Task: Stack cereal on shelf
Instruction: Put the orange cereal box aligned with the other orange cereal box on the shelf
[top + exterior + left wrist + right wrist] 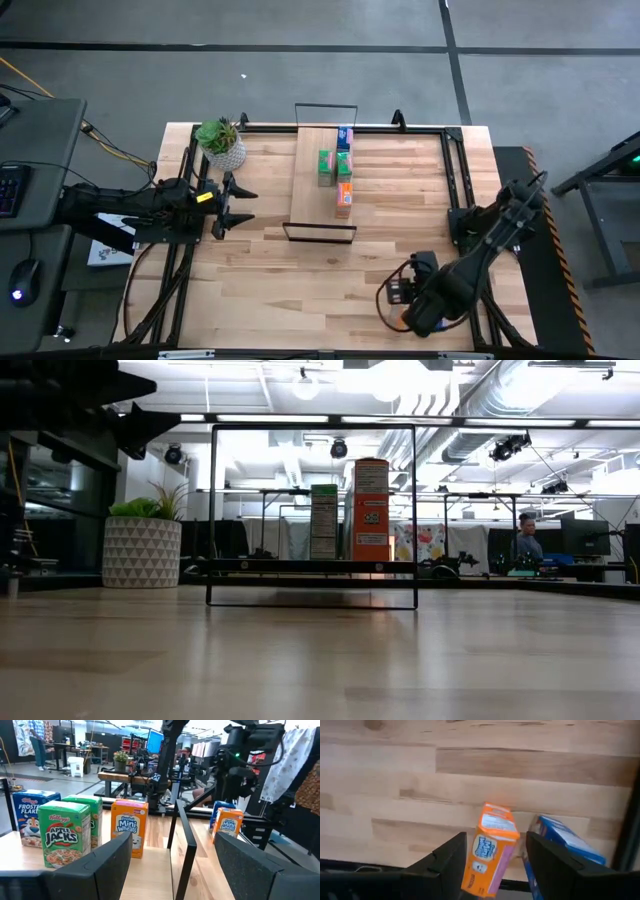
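The shelf (310,200) is a narrow light plank with black wire ends at the table's middle. On it stand a blue box (345,135), two green boxes (326,165) and an orange box (344,197); they also show in the left wrist view (62,835). My right gripper (496,845) is at the near right (398,292), part open above a second orange box (490,850). A second blue box (565,845) stands just beside it. My left gripper (172,865) (243,206) waits open and empty left of the shelf. My right gripper has its two fingers still above the orange box, not touching it. The fingers point almost straight down. The box stands about upright on the table.
A potted plant (222,143) stands at the far left corner. Black frame rails (455,170) run along the table's left, right and far sides. Bare wood lies between the shelf and the near edge (300,300). A person (527,540) sits far off in the room.
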